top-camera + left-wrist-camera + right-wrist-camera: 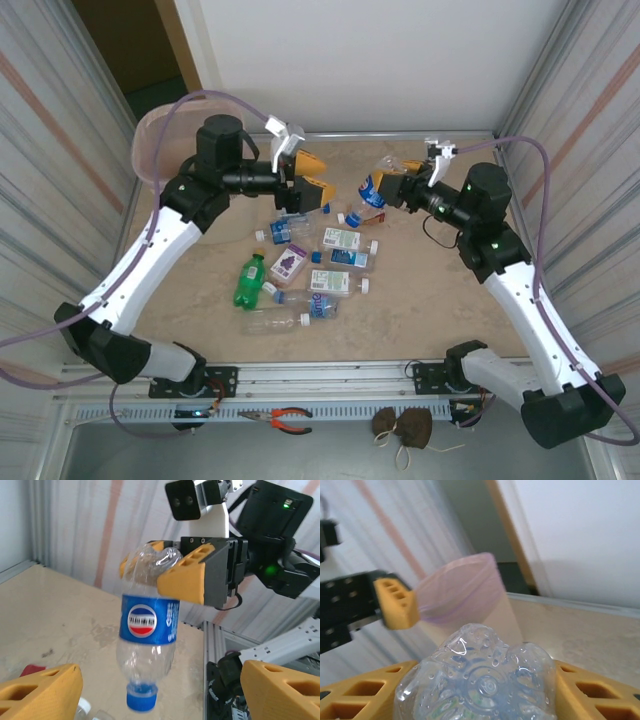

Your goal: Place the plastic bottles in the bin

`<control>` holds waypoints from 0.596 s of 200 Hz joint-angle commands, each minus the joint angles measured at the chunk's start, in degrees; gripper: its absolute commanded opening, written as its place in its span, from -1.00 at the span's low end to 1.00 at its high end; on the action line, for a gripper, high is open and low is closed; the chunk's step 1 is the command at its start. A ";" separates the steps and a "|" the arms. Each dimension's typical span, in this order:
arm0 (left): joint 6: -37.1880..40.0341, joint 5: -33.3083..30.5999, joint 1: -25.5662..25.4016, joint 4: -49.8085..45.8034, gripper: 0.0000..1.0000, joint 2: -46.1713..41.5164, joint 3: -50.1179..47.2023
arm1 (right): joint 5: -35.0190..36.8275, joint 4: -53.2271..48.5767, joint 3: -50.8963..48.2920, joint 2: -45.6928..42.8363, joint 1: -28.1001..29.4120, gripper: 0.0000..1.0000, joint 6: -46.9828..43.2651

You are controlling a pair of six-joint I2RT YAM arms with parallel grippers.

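the task is judged to be only partly done. a cluster of bottles (335, 283) is seen lying around the middle of the table (430, 290), among them a green bottle (250, 282) on the side towards the left edge, and all of these are left to be moved. what already lies in the bin (145, 135) cannot be told, as its inside is not shown. the bin is found at the far left corner, with a pink liner folded over its rim.

one blue-labelled bottle (147, 622) is held up above the far part of the table, right of the middle, with its cap downward. it is clamped near its crumpled base by the right gripper (152, 567), whose jaws are closed partway onto it. the left gripper (315, 176) is seen between this bottle and the bin, turned towards the bottle, its jaws spread wide and nothing gripped. the held bottle lies well apart from the bin, so a carry or a hand-over towards the far left corner is judged to be needed.
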 commanded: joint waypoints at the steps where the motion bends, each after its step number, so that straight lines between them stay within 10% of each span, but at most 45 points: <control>1: 2.55 4.67 -1.28 3.79 0.67 1.33 -0.46 | -7.56 1.75 3.64 -2.12 2.27 -0.22 -8.17; 119: 12.35 4.12 -9.24 -1.42 0.53 3.60 0.74 | -4.16 -0.91 9.47 0.82 10.39 -0.26 -10.71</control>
